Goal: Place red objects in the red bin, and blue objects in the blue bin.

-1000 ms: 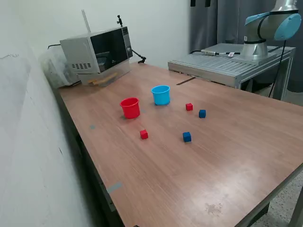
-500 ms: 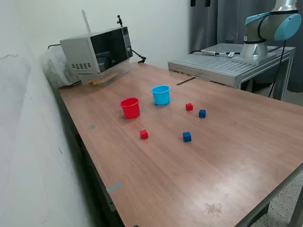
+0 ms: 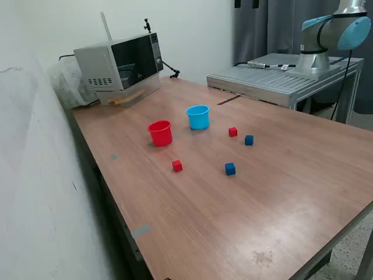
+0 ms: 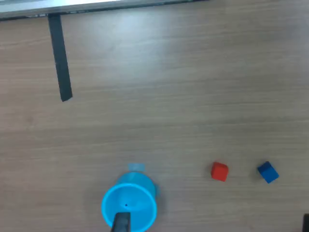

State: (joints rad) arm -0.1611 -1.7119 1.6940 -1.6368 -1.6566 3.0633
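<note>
Exterior view. A wooden worktop (image 3: 280, 175) carries a red cup (image 3: 160, 132) and a blue cup (image 3: 198, 116), both upright and near each other, the red one toward the exterior view's left. Four small cubes lie apart from the cups and from one another: a red cube (image 3: 233, 132) just beside a blue cube (image 3: 249, 140) on the exterior view's right of the blue cup, a second red cube (image 3: 177, 165) in front of the red cup, and a second blue cube (image 3: 230, 168) to its right. Both cups look empty. A microwave (image 3: 119, 66) stands at the far corner of the worktop. The arm (image 3: 332, 32) shows only as a joint and base at the upper right and as fingertips at the top edge of this view.

Wrist view. The camera looks straight down on the worktop (image 4: 193, 96). The blue cup (image 4: 129, 205) is seen from above, its inside bare. A red cube (image 4: 219, 171) and a blue cube (image 4: 268, 172) sit near each other beside the cup. A dark strip (image 4: 60, 57) lies on the wood near a metal edge. One dark tip of the fingers (image 4: 121, 223) intrudes at the frame's border in front of the cup; whether they are spread or closed cannot be told.
</note>
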